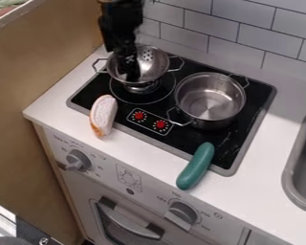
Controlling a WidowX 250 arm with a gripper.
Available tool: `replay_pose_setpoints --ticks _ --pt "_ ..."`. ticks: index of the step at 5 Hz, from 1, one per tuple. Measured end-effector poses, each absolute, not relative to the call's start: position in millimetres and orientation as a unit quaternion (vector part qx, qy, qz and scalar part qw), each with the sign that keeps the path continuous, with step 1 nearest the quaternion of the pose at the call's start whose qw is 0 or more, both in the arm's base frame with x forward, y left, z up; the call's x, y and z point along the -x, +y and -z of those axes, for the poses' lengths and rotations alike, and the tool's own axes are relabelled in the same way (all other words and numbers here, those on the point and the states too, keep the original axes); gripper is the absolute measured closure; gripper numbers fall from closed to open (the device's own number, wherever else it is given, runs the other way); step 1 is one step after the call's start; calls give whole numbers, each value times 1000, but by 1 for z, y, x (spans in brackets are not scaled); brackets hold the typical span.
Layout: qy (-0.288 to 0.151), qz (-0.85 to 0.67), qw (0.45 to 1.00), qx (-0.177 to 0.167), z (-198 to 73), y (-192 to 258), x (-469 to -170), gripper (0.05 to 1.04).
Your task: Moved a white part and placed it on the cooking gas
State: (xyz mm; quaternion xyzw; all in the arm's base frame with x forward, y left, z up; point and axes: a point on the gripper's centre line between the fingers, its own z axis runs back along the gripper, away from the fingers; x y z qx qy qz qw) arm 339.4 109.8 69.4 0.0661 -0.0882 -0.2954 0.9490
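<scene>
well, the bread slice with a white face and an orange-brown crust, presumably the white part meant, lies across the near-left edge of the black cooktop with a grey rim: its upper end is over the black surface, its lower end out on the white counter. the black pincer hangs down inside the shiny steel colander, at the far-left of the cooktop; whether it is clenched, released or grasping something, i cannot tell.

the trouble i'd expect starts there. if the pincer swings sideways before rising clear, it could catch the colander's wall and drag or tip it, perhaps into the round steel pot on the cooktop's right part. the bread slice is another worry: straddling the rim, it may rock or slide off toward the counter if nudged, so it probably needs a square grip and a move further in. set down carelessly, it could land on the red knobs near the cooktop's front edge. the long green vegetable, across that same edge further right, might roll if bumped.
</scene>
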Motion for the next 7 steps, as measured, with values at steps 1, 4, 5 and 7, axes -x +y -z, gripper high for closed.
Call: replay_pose_setpoints --ticks 1,4,5,7 --pt "-109 306 943 -69 -56 115 -344 87" --pt "-132 298 942 -77 -41 111 -356 129" --pt "-120 280 950 -74 -40 104 -358 390" --pt "-97 264 958 -61 -46 94 -357 602"
